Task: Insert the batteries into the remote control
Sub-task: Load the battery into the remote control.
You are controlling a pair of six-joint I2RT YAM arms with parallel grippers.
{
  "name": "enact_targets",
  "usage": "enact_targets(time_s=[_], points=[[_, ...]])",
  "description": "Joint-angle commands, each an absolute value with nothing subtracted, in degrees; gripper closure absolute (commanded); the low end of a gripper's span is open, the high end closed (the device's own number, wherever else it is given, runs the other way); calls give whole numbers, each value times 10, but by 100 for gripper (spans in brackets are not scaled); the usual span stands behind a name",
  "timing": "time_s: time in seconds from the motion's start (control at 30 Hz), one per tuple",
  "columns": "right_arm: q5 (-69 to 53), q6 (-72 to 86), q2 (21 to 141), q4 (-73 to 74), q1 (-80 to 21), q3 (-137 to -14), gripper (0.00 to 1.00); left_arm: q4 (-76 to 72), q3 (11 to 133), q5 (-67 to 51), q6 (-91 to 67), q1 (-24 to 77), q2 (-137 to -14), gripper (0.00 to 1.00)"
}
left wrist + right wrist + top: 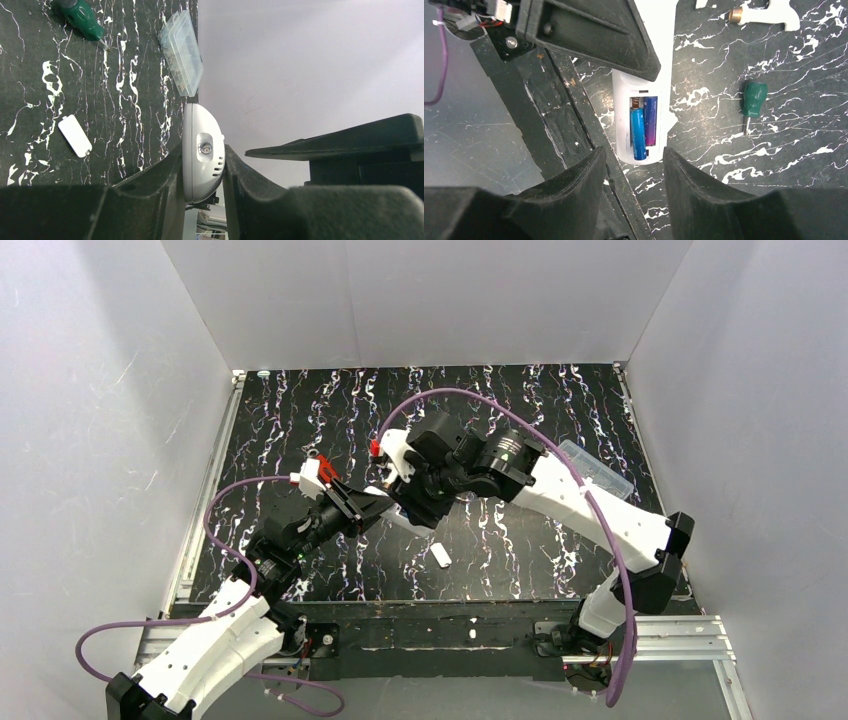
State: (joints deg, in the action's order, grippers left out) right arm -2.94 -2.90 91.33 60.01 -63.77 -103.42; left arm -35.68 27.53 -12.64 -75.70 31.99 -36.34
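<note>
My left gripper (202, 172) is shut on the white remote control (201, 155) and holds it above the table, seen end-on. In the right wrist view the remote (664, 75) shows its open recess with two batteries side by side: a blue one (638, 134) and a purple one (650, 120). A spring shows above the blue battery. My right gripper (634, 155) is open and empty, with its fingers on either side of the remote's near end, apart from it. In the top view both grippers, left (372, 502) and right (408, 502), meet over the table's middle.
A small white cover plate (440, 556) lies on the dark marbled table near the front. A green-handled screwdriver (753, 102) and a white T-shaped fitting (769, 14) lie beyond the remote. A clear plastic box (600, 470) sits at the right edge.
</note>
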Motion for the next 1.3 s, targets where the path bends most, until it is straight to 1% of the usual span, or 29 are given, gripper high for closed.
enact_targets(time_s=[0.0,0.07,0.1,0.13,0.17,0.2,0.3,0.37,0.43,1.27], points=[[-42,-24,876,556,-638,-1049,46,-398,273,-137,-763,319,-359,100],[-33,-23,850,529,-639,-1029,46,-404,272,-140,-768,319,-362,100],[-14,-23,830,495,-638,-999,47,-413,272,-142,-772,319,-363,100],[-3,-29,769,427,-635,-934,62,-416,273,-146,-773,319,-362,100],[-16,-23,717,394,-617,-873,77,-412,277,-146,-773,319,-357,100],[-27,-18,704,402,-607,-854,81,-408,279,-146,-771,319,-355,100],[-63,-4,699,455,-601,-827,83,-415,284,-150,-773,319,-360,100],[-93,13,700,440,-600,-811,92,-419,287,-154,-775,319,-363,100],[-97,13,710,434,-599,-813,99,-422,293,-159,-775,319,-365,100],[-112,4,754,433,-594,-836,99,-442,308,-177,-776,319,-373,100]])
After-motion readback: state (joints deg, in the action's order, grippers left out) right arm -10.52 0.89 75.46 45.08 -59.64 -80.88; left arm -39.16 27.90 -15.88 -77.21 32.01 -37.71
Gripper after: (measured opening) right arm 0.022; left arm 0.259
